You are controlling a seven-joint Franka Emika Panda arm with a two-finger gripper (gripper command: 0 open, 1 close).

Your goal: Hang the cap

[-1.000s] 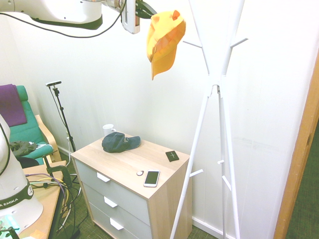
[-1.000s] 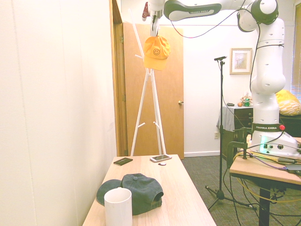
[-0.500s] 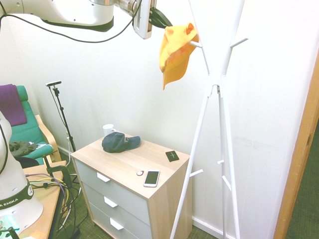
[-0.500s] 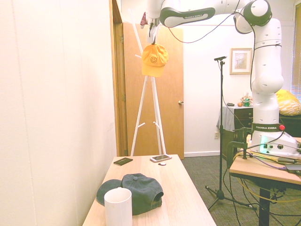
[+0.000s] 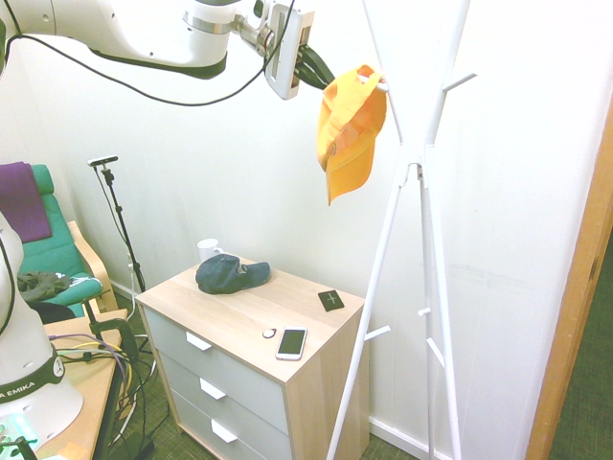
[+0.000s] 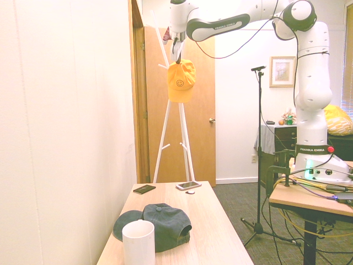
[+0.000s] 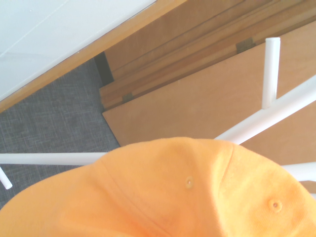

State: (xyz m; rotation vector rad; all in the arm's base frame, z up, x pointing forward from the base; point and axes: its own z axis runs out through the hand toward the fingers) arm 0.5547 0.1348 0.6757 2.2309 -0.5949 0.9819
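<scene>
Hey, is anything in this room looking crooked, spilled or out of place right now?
Nothing is spilled or damaged. The soft orange-yellow fabric cap hangs brim down at the white coat stand's upper peg. A dark blue-grey cap lies crumpled on the wooden dresser.

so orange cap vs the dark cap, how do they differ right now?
Colour: the orange cap is bright orange-yellow with a smiley face; the dark cap is blue-grey. Place: the orange cap is up at a peg of the white coat stand, with the hand at it; the dark cap lies on the dresser beside a white mug. Pose: the orange cap hangs brim-down, the dark one lies flat. Both are similar-sized baseball caps.
</scene>
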